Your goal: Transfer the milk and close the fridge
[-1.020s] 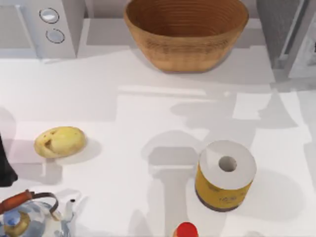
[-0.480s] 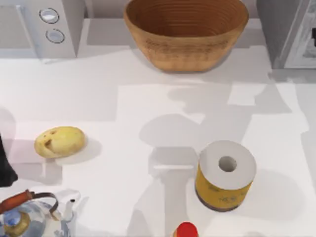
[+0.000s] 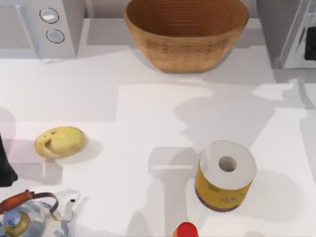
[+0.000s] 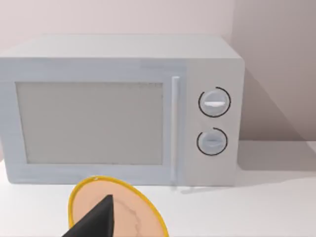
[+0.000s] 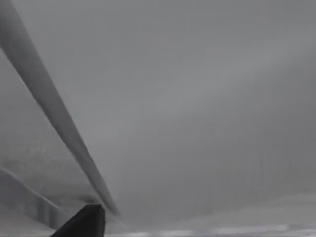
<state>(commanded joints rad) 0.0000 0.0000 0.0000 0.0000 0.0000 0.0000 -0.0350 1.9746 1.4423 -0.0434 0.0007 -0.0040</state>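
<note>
The fridge point(image 3: 276, 27) stands at the table's back right corner, dark grey, with its paler door panel point(image 3: 295, 47) in a light frame beside it. My right gripper point(image 3: 311, 43) is a dark shape at the right edge, against that door panel. In the right wrist view the grey door surface point(image 5: 187, 108) is very close, crossed by a slanting frame edge. The milk is out of view. My left arm point(image 3: 4, 168) is parked at the table's left edge.
A large woven basket point(image 3: 185, 29) stands at the back centre and a light-grey appliance with two dials point(image 3: 52, 24) at the back left. A potato point(image 3: 59, 142), a teapot point(image 3: 27, 217), a yellow-wrapped paper roll point(image 3: 226, 175) and a red cap point(image 3: 186, 230) lie nearer the front.
The fridge's door panel has swung back towards the fridge body. My right gripper has come further into the top view at the right edge, and the shadows on the table have shifted right.
</note>
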